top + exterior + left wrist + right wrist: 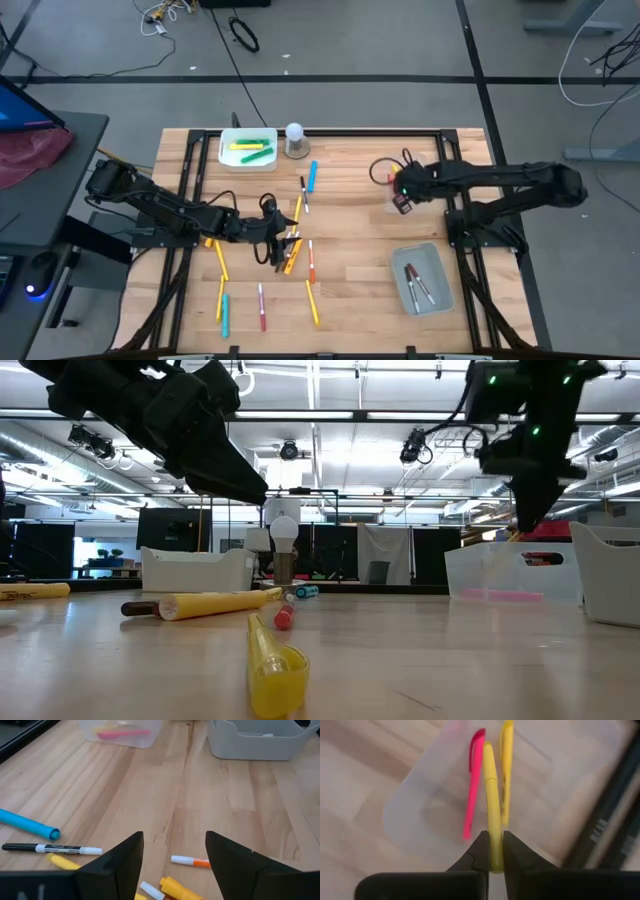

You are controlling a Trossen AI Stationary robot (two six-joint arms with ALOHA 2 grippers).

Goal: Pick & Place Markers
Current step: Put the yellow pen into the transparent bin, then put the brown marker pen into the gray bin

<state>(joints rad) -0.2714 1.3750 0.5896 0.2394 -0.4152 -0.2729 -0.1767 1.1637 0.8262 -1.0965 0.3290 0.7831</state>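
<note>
On my screens the right gripper (493, 851) hangs over a clear tub (420, 795) toward the table's right side, its fingers clamped on a yellow marker (491, 795). That marker points down into the tub, where a pink marker (472, 780) and another yellow one (506, 770) already lie.

The left gripper (277, 243) is low over the middle of the table (360, 290), fingers partly open with nothing between them, just above a loose heap of yellow and orange markers (292, 250). Through its wrist camera I see a blue marker (30, 825), a white marker with a black cap (52, 849) and a white-and-orange marker (190, 861) lying on the wood just ahead of the fingertips (131, 851).

More markers are scattered nearer the front edge, yellow, blue and red among them (240, 305). A white tray (248, 149) at the back holds yellow and green ones, beside a white ball-topped object (295, 138). A grey tray (421, 278) at front right holds a few red and dark ones.
</note>
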